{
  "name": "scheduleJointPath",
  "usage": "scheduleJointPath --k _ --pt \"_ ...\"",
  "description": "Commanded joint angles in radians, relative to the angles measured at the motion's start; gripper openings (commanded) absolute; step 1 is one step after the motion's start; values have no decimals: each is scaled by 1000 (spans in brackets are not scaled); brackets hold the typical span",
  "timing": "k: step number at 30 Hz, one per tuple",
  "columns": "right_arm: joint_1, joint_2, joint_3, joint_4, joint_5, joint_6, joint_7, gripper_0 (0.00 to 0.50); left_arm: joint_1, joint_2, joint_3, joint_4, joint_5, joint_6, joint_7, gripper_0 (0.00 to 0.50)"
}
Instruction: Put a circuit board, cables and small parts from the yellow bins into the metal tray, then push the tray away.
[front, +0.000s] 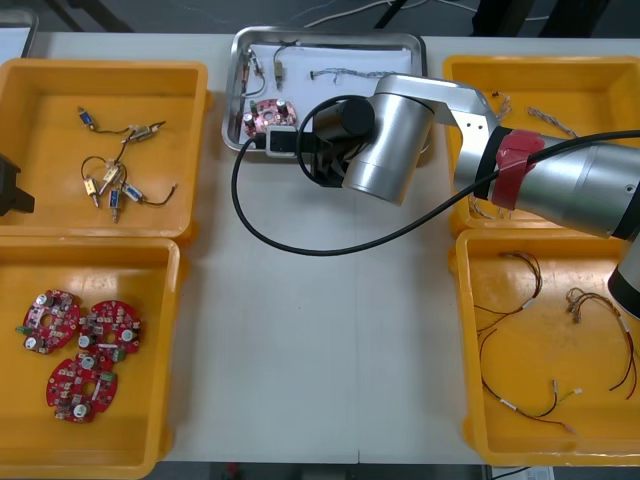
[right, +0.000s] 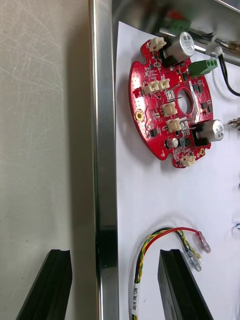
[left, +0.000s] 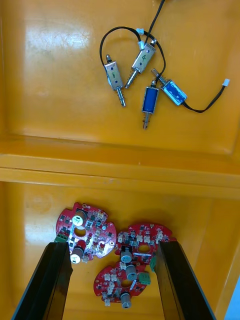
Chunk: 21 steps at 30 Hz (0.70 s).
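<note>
Rim of metal tray (right: 103, 125) ran lengthwise between right gripper (right: 115, 255)'s spread fingers — one inside, one outside; I saw left gripper (left: 112, 247), also spread, over circuit boards (left: 85, 235).

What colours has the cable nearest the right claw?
The twisted cable is red, yellow, green and black, clearest in the right wrist view.
</note>
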Motion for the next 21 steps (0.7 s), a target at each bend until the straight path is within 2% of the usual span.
scheduleJointPath --k 1,10,19,21 --pt "-59 16 6 -30 -8 29 24 500 14 18 33 -29 7 6 -101 500" --pt "-59 15 -43 -108 -28 184 28 500 14 18 33 -29 7 6 -101 500" --pt "-51 4 -123 -232 -31 437 7 500 14 18 33 -29 7 6 -101 500" --pt "-38 2 -170 -262 -57 527 -28 500 14 18 33 -29 7 6 -101 500"
